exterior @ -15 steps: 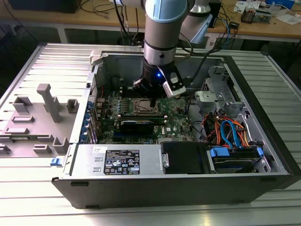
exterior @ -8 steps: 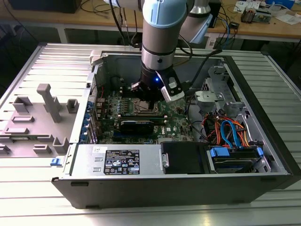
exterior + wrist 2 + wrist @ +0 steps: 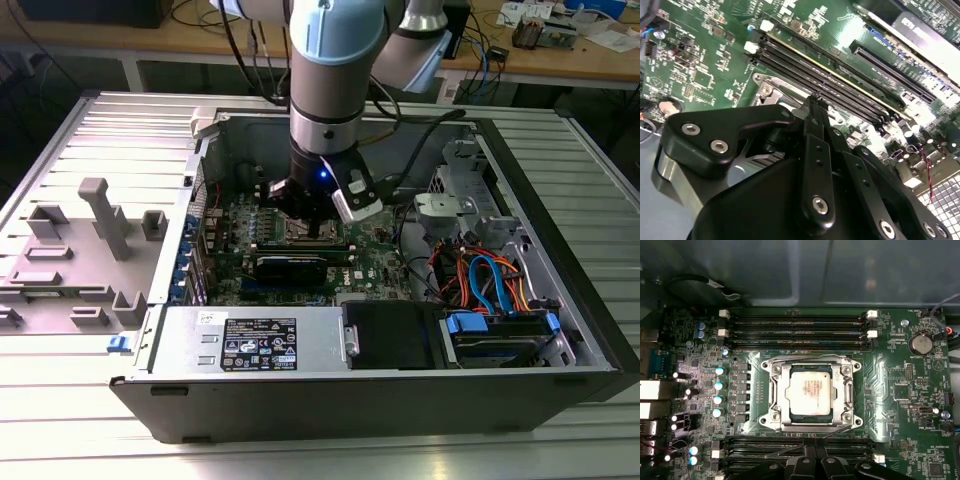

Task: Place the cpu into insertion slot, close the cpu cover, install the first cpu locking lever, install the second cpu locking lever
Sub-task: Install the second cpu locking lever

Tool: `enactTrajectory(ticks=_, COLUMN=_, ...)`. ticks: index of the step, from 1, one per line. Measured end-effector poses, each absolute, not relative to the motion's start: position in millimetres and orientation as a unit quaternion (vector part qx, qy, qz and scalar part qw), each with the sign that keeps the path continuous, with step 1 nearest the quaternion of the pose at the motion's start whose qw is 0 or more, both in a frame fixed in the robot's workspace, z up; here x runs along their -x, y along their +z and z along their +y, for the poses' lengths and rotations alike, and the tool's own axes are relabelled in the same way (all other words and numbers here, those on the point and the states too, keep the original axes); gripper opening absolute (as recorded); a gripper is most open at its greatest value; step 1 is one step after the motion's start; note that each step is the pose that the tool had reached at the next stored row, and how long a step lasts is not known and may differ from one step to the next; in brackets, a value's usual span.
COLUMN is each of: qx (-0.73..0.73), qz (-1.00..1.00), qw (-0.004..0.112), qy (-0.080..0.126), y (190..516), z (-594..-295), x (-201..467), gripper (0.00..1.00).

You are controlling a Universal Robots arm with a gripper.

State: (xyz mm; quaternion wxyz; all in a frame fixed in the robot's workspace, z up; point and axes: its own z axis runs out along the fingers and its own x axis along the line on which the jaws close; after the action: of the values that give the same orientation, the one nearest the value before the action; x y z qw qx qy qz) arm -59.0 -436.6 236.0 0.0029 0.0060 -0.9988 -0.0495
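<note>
Since the cpu (image 3: 810,393) already sits under the cpu cover (image 3: 810,394), the gripper (image 3: 812,458), jaws pressed together, should press its lever squarely, not skew.

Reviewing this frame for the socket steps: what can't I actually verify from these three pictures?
- Exterior view: the small square dark socket with silver rim is mostly covered by the black hand and arm.
- First wrist view: the silvery-grey square chip sits in the thin silver frame plate; whether the thin wire levers are latched is too fine to tell.
- Second wrist view: the hand's linkage blocks the socket; finger state unclear.
</note>
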Motion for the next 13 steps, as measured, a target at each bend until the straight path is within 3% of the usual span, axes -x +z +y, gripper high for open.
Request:
enactTrajectory(ticks=8, qx=-0.007, qz=-0.998, qw=0.003, qy=-0.054, y=232, z=-442, x=69, gripper=0.11)
enactTrajectory(ticks=13, qx=-0.007, qz=-0.998, qw=0.003, qy=-0.068, y=232, z=-444, x=73, gripper=0.11)
